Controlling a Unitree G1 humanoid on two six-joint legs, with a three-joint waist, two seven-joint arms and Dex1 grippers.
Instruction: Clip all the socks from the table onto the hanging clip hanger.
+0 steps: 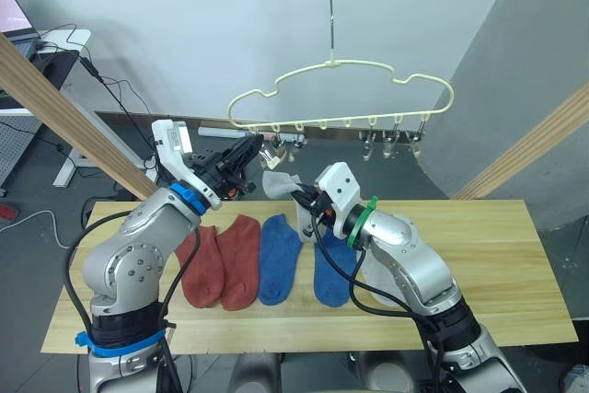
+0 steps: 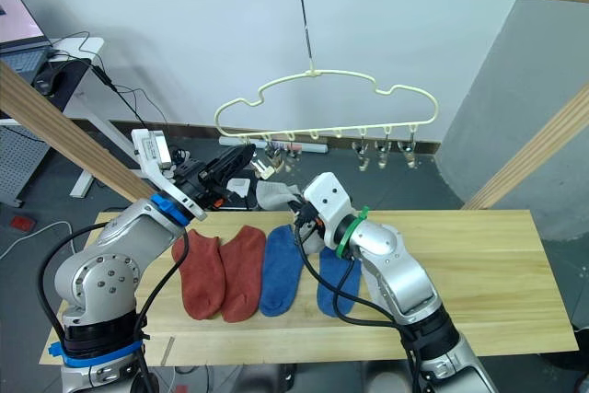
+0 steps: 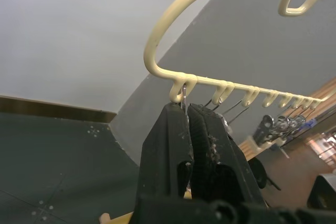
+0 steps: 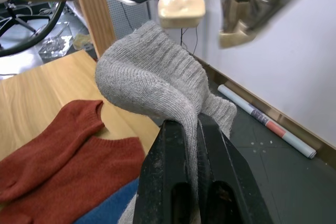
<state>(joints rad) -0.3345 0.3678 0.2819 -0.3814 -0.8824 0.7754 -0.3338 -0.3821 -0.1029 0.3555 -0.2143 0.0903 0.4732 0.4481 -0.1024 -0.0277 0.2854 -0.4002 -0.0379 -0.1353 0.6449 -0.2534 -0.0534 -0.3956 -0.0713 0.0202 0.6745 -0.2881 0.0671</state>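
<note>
1. Grey sock point(image 4: 152, 82) is pinched in right gripper point(image 4: 195, 124), held up above worktop point(image 1: 497, 255), just under clip hanger point(image 1: 340, 94).
2. Left gripper point(image 3: 186, 111) is pressed together on the end clip point(image 3: 184, 94) of the hanger's row.
3. On worktop: 2 rust-red socks point(image 1: 225, 260) and 2 blue socks point(image 1: 279, 255), side by side.

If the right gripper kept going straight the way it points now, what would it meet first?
Probably the metal clip hanging from the clip hanger. The right gripper, shut on a grey sock, points up at it, though the gap is hard to judge.
</note>
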